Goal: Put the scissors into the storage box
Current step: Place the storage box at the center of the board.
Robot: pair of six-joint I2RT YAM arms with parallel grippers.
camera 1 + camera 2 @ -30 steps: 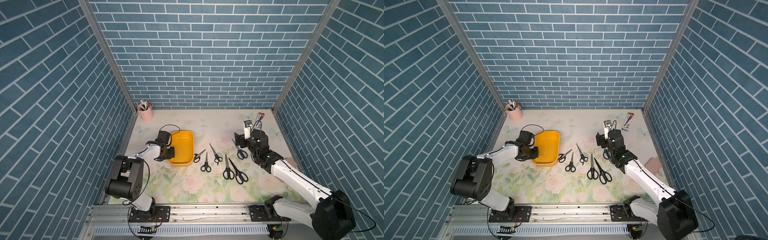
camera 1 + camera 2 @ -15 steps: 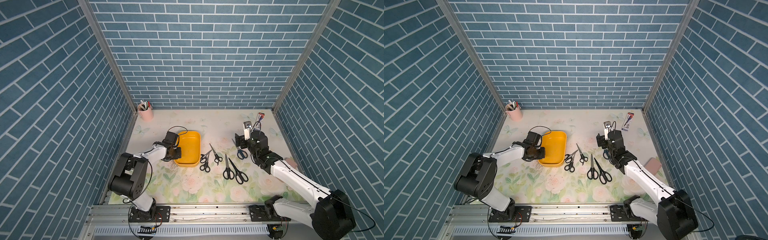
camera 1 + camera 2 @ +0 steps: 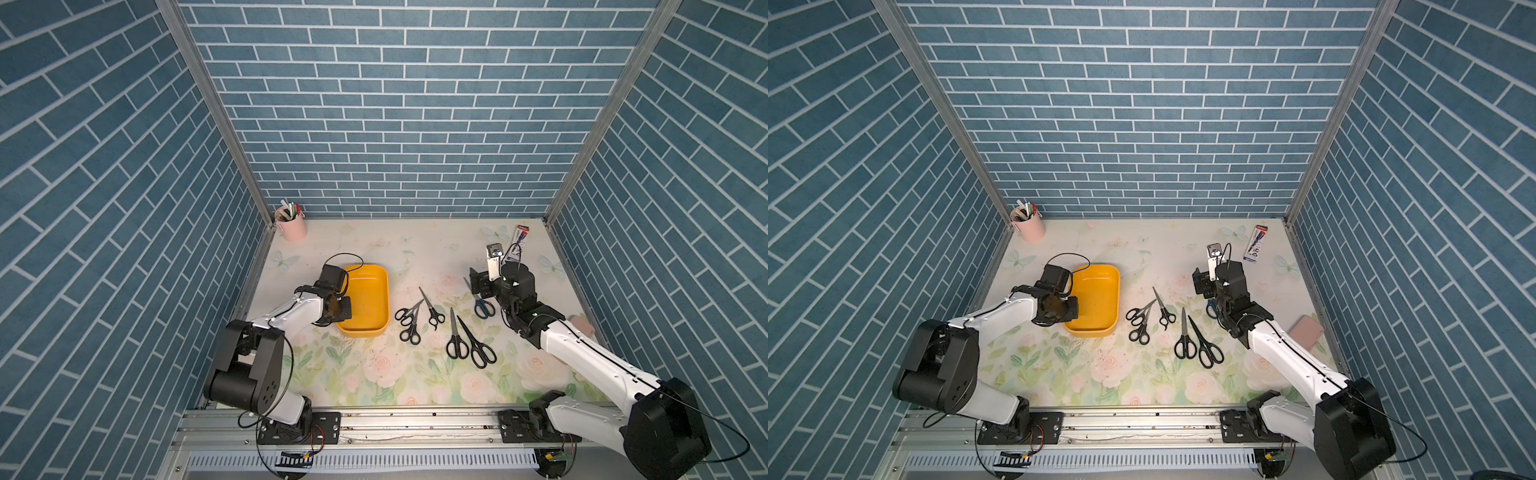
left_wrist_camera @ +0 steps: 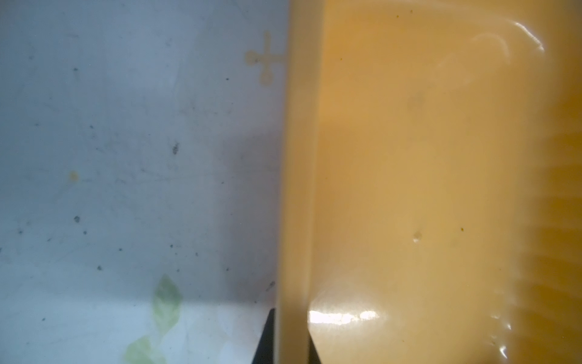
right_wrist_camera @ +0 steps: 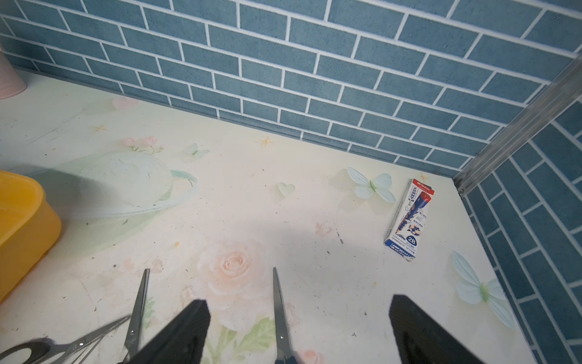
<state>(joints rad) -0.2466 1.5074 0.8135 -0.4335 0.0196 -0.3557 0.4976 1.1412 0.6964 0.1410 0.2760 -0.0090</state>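
Observation:
The yellow-orange storage box (image 3: pixel 368 299) (image 3: pixel 1096 299) stands empty left of centre on the floral mat. My left gripper (image 3: pixel 343 309) (image 4: pixel 291 342) is shut on its left wall, one fingertip (image 4: pixel 267 340) outside and one inside. Several black-handled scissors (image 3: pixel 455 345) (image 3: pixel 1183 340) lie spread to the right of the box, the nearest pair (image 3: pixel 406 313) a short gap from it. A blue-handled pair (image 3: pixel 482 306) lies furthest right. My right gripper (image 3: pixel 480 286) (image 5: pixel 299 331) hangs open over it, with the steel blade (image 5: pixel 280 315) between the fingers and untouched.
A pink pen cup (image 3: pixel 292 228) stands in the back left corner. A pencil box (image 3: pixel 520 237) (image 5: pixel 409 217) lies at the back right. A flat pink case (image 3: pixel 1306 332) rests by the right wall. Blue brick walls close three sides.
My left gripper slid the storage box right toward the scissors, nudging the nearest small pairs, then drew it back left. The right arm stayed still.

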